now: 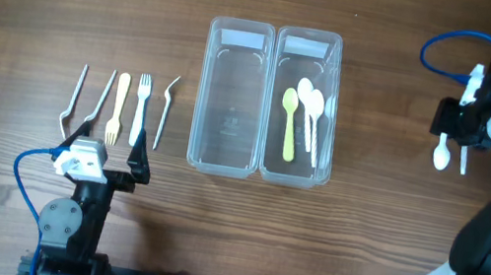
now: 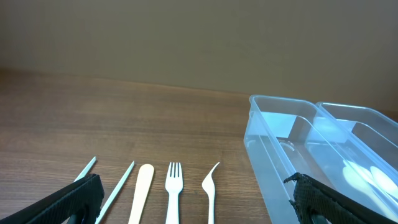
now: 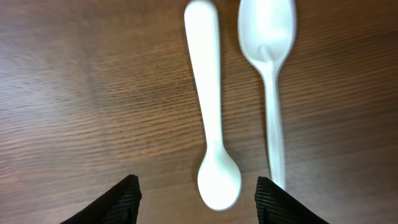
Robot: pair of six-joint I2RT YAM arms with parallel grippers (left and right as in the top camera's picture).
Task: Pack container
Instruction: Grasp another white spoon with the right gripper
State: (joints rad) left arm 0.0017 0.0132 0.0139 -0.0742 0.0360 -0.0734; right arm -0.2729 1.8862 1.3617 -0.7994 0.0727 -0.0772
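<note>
Two clear containers stand side by side at table centre: the left one (image 1: 231, 95) is empty, the right one (image 1: 303, 107) holds a yellow-green spoon (image 1: 290, 123) and two white spoons (image 1: 311, 114). My right gripper (image 1: 457, 128) is open above two white spoons (image 1: 442, 153) on the table at the right; in the right wrist view the small spoon (image 3: 214, 124) lies between the open fingers, the larger spoon (image 3: 268, 68) beside it. My left gripper (image 1: 107, 156) is open and empty, just below a row of forks and utensils (image 1: 140, 105), also seen in the left wrist view (image 2: 174, 193).
The row at the left holds two thin white pieces (image 1: 72, 101), a cream utensil (image 1: 118, 106), a white fork and a curved white piece (image 1: 166, 106). The left container's wall (image 2: 273, 155) stands to the right of my left gripper.
</note>
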